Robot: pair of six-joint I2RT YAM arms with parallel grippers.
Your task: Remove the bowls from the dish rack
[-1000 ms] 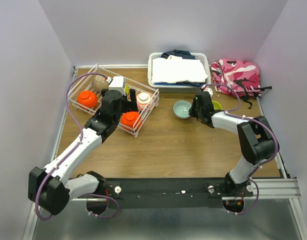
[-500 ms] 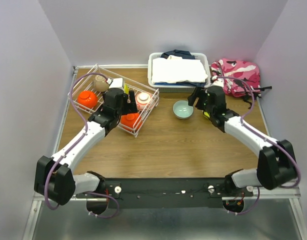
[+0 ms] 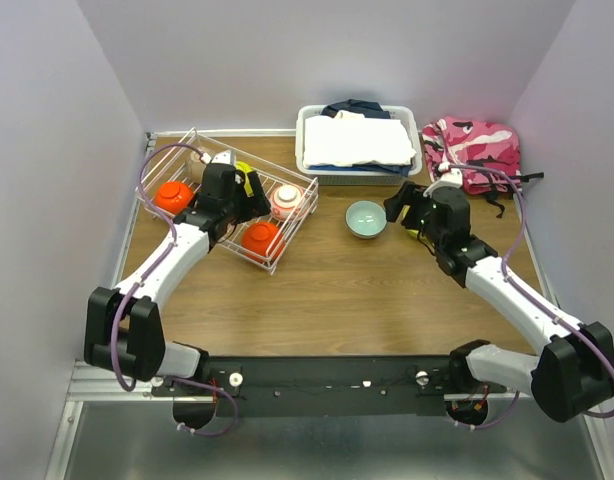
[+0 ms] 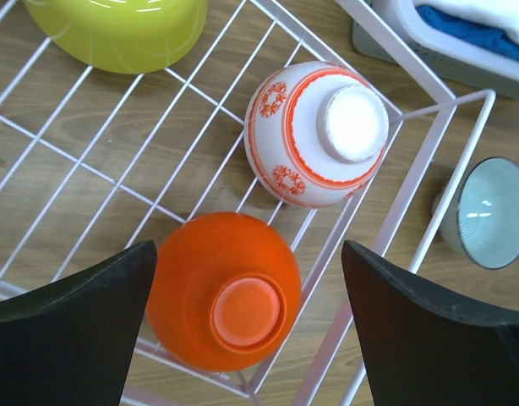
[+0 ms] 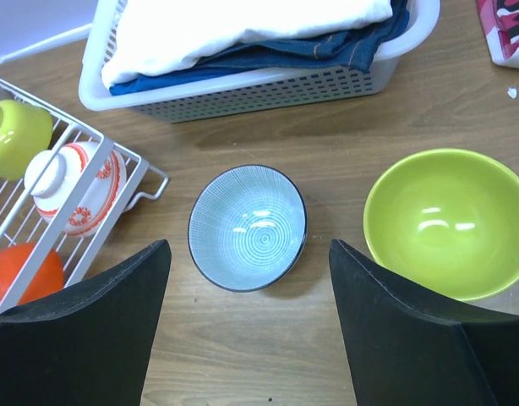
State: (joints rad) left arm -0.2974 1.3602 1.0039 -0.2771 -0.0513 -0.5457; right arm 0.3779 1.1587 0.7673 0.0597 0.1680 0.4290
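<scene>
Well, my left gripper (image 4: 249,271) hangs over the dish rack (image 4: 90,161) with its two black fingers spread wide apart and nothing held between them. An orange bowl (image 4: 226,296) lies bottom-up on the wire grid right under the gap. One finger overlaps its edge in my wrist view, and I cannot tell whether it touches. At 1 o'clock from that bowl, in the rack's corner, a white bowl with red pattern (image 4: 319,131) also lies with its foot toward me. At 11 o'clock a lime-yellow bowl (image 4: 116,30) sits on the grid, partly cut off by the frame. From above, the rack stands at 10 o'clock on the table (image 3: 337,290), and a second orange bowl (image 3: 172,195) rests inside it at 9 o'clock from my left gripper.

My right gripper (image 5: 248,254) is spread open too and carries nothing. It hovers above a pale grey bowl (image 5: 247,227) that stands mouth-up on the bare wood, outside the rack, with fine blue lines ringing its inside. At 3 o'clock from it, near but apart, a second lime-yellow bowl (image 5: 450,224) stands mouth-up on the table as well. A white plastic bin (image 5: 243,93) of folded cloth sits at 12 o'clock from the pale bowl, and the rack's corner shows at 9 o'clock. A pink camouflage bag (image 3: 472,150) lies at 3 o'clock from the bin, against the far right of the table.
</scene>
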